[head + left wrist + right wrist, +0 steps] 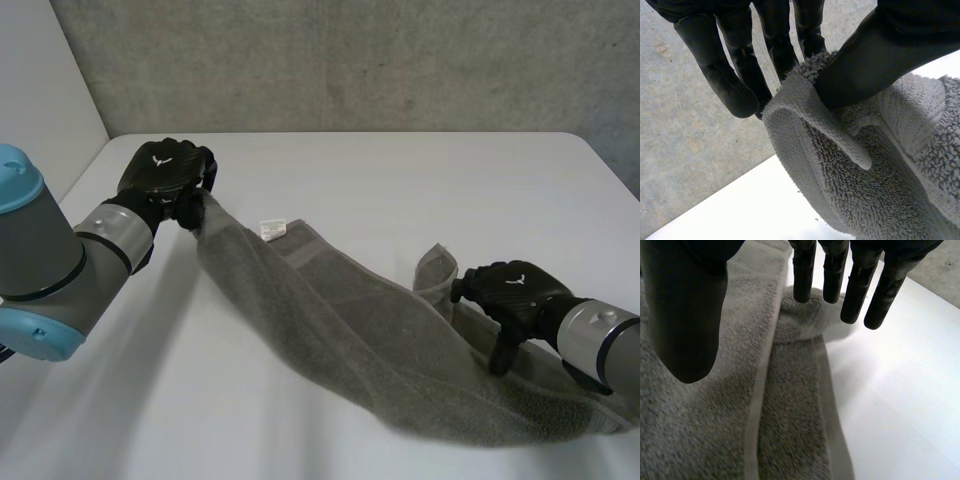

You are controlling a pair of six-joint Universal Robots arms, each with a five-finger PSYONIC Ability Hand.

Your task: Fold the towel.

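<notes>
Left hand (163, 178) pinching corner of towel (350, 330); right hand (515, 290) spread over other end.
White tag (270, 229) at towel edge, print unreadable.

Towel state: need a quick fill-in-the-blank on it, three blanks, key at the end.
1. The left hand pinches the ____ towel between thumb and fingers.
2. The right hand is over the towel's other end with straight fingers and grips ____.
3. The small white label on the towel lies nearer the ____ hand.
Missing words: grey; nothing; left.
</notes>
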